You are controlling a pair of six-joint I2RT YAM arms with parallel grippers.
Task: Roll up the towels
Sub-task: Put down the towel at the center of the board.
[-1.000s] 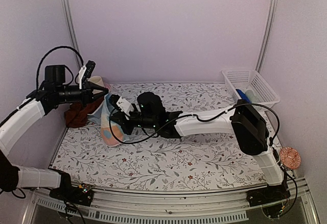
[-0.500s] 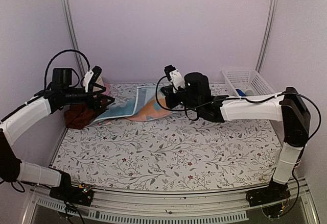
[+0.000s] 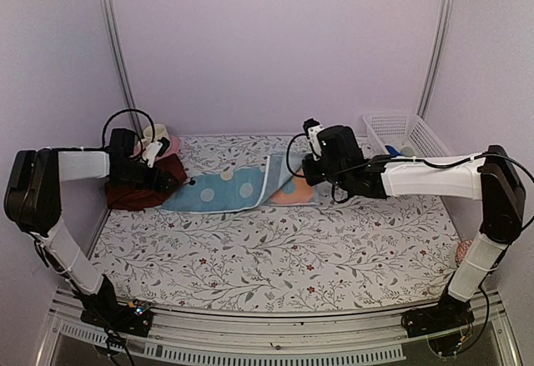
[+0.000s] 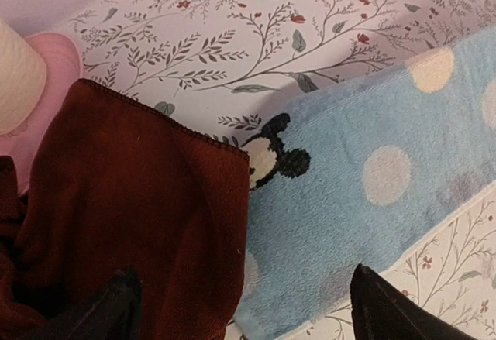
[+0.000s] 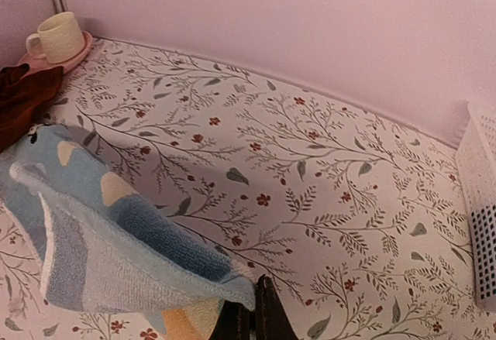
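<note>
The light-blue towel (image 3: 221,191) lies stretched out on the floral table cover, its right end lifted. My right gripper (image 3: 307,171) is shut on that end's corner; in the right wrist view the closed fingertips (image 5: 252,318) pinch the folded edge of the towel (image 5: 116,255). The dark maroon towel (image 3: 138,193) is bunched at the far left. My left gripper (image 3: 171,181) hovers open where the two towels meet. In the left wrist view its fingers straddle the maroon towel (image 4: 132,216) and the blue towel's corner (image 4: 349,200), holding nothing.
A cream cup (image 3: 157,135) on a pink saucer stands behind the maroon towel, close to the back-left wall. A white plastic basket (image 3: 409,141) sits at the back right. A small round patterned object (image 3: 467,253) lies at the table's right edge.
My right gripper pulled the blue towel rightward, stretching it flat. My left gripper opened, let go of the towel's left end and dropped low beside the maroon towel.
</note>
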